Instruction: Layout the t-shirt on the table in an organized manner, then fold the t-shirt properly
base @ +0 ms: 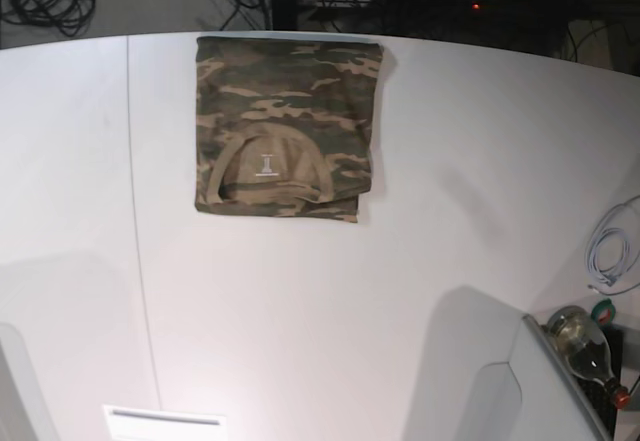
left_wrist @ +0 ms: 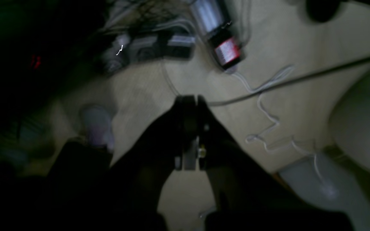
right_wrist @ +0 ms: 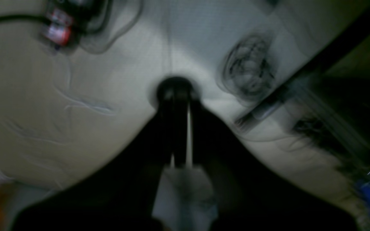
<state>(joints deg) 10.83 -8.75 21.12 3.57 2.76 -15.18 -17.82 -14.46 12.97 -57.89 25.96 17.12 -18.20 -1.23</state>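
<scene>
Both the left fingers (left_wrist: 189,128) and right fingers (right_wrist: 180,128) are pressed together on nothing, above cable-strewn floor, while the folded t-shirt (base: 285,126) lies near the white worktop's (base: 400,261) far edge.

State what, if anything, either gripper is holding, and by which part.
Nothing is held. The left gripper and right gripper are both shut on nothing; the folded t-shirt lies alone on the table.

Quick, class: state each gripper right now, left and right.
Left gripper: closed, holding nothing.
Right gripper: closed, holding nothing.
</scene>
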